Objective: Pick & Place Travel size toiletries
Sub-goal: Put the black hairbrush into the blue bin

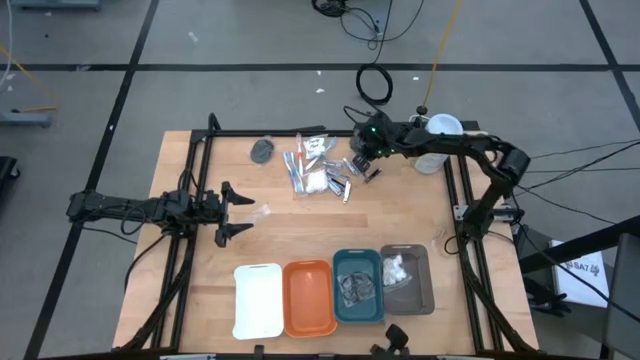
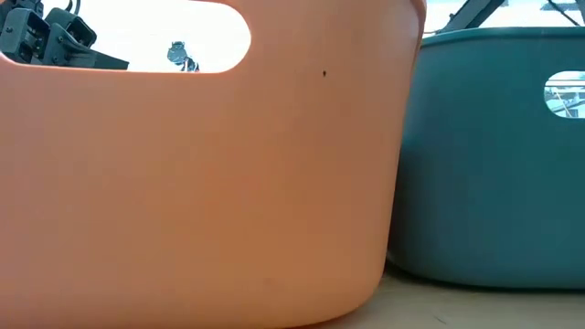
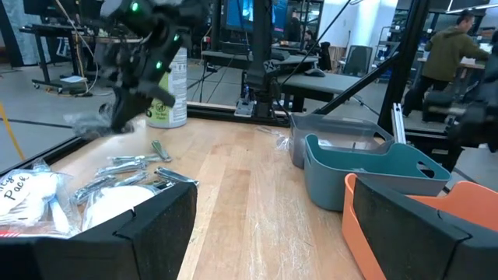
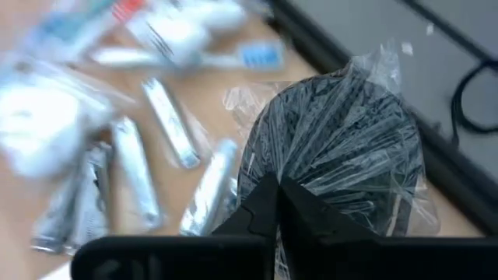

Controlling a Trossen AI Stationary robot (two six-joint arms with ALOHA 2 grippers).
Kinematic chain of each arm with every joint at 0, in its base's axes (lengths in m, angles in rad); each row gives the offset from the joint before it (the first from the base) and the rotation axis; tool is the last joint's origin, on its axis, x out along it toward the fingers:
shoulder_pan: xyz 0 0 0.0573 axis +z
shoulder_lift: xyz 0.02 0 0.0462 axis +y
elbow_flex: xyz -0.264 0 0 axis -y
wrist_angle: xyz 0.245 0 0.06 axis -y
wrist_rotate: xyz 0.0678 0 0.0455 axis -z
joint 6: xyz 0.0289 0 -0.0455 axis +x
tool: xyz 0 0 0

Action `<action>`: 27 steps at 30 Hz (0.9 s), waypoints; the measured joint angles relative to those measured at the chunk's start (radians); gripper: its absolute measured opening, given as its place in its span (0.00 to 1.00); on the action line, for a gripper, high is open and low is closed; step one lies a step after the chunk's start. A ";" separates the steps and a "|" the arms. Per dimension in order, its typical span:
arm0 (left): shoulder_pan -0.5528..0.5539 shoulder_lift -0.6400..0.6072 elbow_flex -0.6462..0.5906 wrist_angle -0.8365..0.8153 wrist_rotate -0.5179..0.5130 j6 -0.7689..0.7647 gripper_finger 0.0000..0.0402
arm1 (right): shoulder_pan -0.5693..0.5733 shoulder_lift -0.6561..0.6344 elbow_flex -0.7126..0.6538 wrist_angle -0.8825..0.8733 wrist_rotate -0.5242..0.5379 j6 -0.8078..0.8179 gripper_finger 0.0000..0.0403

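The right gripper (image 4: 274, 204) is pinched shut on a dark bundle in clear wrap (image 4: 334, 148), holding it just above the pile of toiletries (image 1: 318, 168) at the far side of the table. The job looks only partly done. Dark bundles already lie in the teal tray (image 1: 357, 283), and white pads lie in the grey tray (image 1: 408, 278). The orange tray (image 1: 309, 297) and white tray (image 1: 258, 299) look empty. The left gripper (image 1: 236, 213) waits spread open, well apart.
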 joint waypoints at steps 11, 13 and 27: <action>0.000 0.000 0.000 0.000 0.000 0.000 0.85 | 0.171 -0.158 0.002 -0.049 -0.003 -0.011 0.00; 0.000 0.000 0.000 0.000 0.000 0.000 0.85 | 0.213 -0.177 0.001 -0.064 -0.003 -0.011 0.00; 0.000 0.000 0.000 0.000 0.000 0.000 0.85 | 0.525 -0.255 0.002 -0.163 -0.003 0.020 0.00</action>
